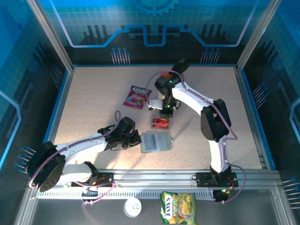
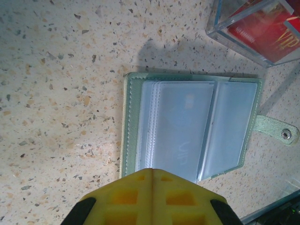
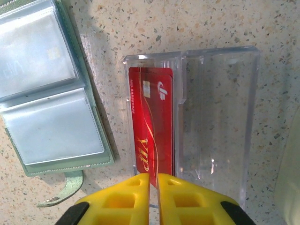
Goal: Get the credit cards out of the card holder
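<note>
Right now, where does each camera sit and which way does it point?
Top external: above and behind the arms, looking down on the table; both arms show.
Left wrist: on its arm, looking down on the open card holder; left claw at bottom.
Right wrist: on its arm, looking down on a red card in a clear tray; right claw at bottom.
Shared: both wrist views catch the card holder and tray.

This is looking like a robotics lab cell, not a home. A white left arm [image 1: 79,147] and right arm [image 1: 213,122] are sitting bolted to an aluminium rail [image 1: 164,177] at the near edge of a speckled desk [image 1: 93,93]. Blue panels [image 1: 154,28] printed with circuit-style lines are enclosing it, with metal posts [image 1: 49,33] framing them.
</note>
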### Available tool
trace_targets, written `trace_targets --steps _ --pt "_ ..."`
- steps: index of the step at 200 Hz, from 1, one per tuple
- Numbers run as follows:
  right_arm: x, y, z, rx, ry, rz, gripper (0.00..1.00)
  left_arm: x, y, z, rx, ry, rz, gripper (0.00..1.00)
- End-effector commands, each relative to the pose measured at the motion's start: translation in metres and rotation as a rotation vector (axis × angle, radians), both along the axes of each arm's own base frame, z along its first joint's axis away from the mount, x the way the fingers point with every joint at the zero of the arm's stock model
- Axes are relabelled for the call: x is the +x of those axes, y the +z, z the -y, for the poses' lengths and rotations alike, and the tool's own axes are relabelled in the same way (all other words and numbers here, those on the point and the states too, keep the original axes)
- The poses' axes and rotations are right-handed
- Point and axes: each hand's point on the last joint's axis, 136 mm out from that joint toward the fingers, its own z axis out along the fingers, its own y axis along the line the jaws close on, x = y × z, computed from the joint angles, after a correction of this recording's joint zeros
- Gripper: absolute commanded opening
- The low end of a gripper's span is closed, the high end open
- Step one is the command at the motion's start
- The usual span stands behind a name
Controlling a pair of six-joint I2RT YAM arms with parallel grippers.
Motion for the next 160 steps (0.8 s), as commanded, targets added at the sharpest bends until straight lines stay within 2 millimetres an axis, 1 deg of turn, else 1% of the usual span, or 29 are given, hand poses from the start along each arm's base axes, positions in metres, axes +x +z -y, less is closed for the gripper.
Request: trace_targets --steps 1,24,46,83,108,141,160 --pt "-0.009 0.019 0.01 0.002 -0.045 0.001 0.13 -0.001 -0.009 -0.004 0.01 0.019 -0.026 0.0" --pt "-0.014 0.027 0.012 0.014 -0.074 0.02 0.14 0.0 -0.013 -0.002 0.009 0.017 -0.033 0.0" --pt "-0.02 0.03 0.01 0.037 -0.124 0.034 0.14 0.0 -0.016 0.001 0.007 0.009 -0.042 0.0" --pt "-0.031 0.034 -0.004 0.116 -0.286 0.027 0.18 0.002 -0.02 0.005 0.004 0.0 -0.052 0.0" --pt "-0.04 0.029 -0.011 0.156 -0.42 0.023 0.19 0.002 -0.025 0.008 0.009 -0.012 -0.072 0.0" --pt "-0.067 0.019 -0.024 0.225 -0.541 -0.017 0.19 0.0 -0.032 0.01 0.011 -0.018 -0.096 0.0" --pt "-0.077 0.015 -0.028 0.254 -0.624 -0.04 0.19 0.0 -0.034 0.01 0.015 -0.017 -0.102 0.0"
